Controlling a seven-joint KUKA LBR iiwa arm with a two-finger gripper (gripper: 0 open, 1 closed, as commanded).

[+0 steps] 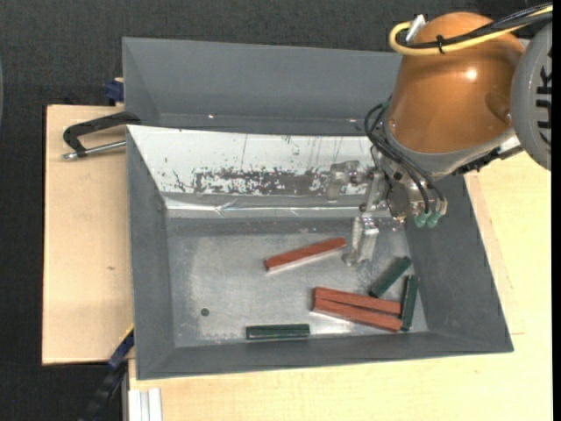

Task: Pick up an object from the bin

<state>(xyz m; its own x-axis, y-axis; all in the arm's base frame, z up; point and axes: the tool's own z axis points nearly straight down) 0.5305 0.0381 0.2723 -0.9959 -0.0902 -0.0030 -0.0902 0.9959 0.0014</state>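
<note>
My gripper (363,246) hangs low over the right half of the bin floor, its metal fingers pointing down with nothing seen between them. Just to its left lies a long red-brown bar (304,255), slightly tilted, its right end close to the fingertips. Below and right of the fingers sits a dark green bar (389,277), angled. Under that lie two red-brown bars (355,309) side by side, and another dark green bar (408,302) stands next to them near the right wall.
One more dark green bar (277,331) lies flat near the front wall. The bin's sloped right wall is close to the gripper. The orange wrist cover hides the bin's back right corner.
</note>
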